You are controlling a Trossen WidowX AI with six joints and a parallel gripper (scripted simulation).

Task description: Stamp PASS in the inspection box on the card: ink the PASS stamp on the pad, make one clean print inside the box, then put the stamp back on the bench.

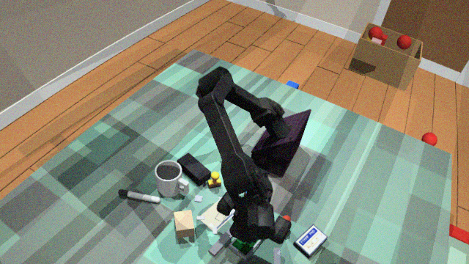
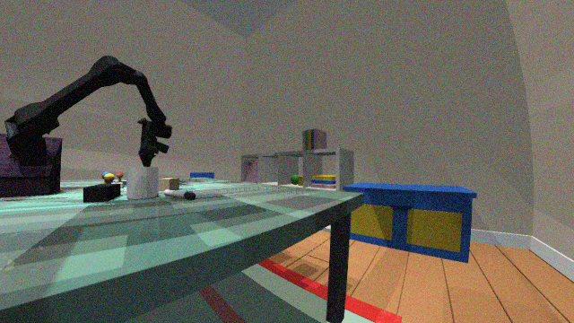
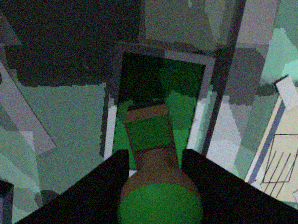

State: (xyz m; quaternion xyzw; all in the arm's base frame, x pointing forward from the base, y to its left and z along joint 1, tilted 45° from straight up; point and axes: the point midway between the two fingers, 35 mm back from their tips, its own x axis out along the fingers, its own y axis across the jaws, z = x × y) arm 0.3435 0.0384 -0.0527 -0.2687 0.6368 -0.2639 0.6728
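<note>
My gripper (image 3: 154,159) (image 2: 146,163) is shut on a stamp with a green knob (image 3: 160,206) and a brown block (image 3: 146,113) with a green patch. In the wrist view the block overlaps the open green ink pad (image 3: 185,107) (image 1: 243,246); contact cannot be told. In the top view the fingertips and the held stamp are hidden by the arm. The cream card (image 3: 290,117) (image 1: 209,217) lies beside the pad. Its outlined box (image 3: 290,134) shows thin slanted dark lines. In the exterior view the fingertips are just above and behind the mug's rim.
A mug (image 1: 169,183) (image 2: 143,183), black block (image 1: 194,169), yellow stamp (image 1: 215,180), marker (image 1: 141,196) and wooden block (image 1: 184,224) stand around the card. A grey strip (image 1: 220,245) lies between card and pad. A red knob (image 1: 286,218) and labelled case (image 1: 311,240) are on the pad's other side.
</note>
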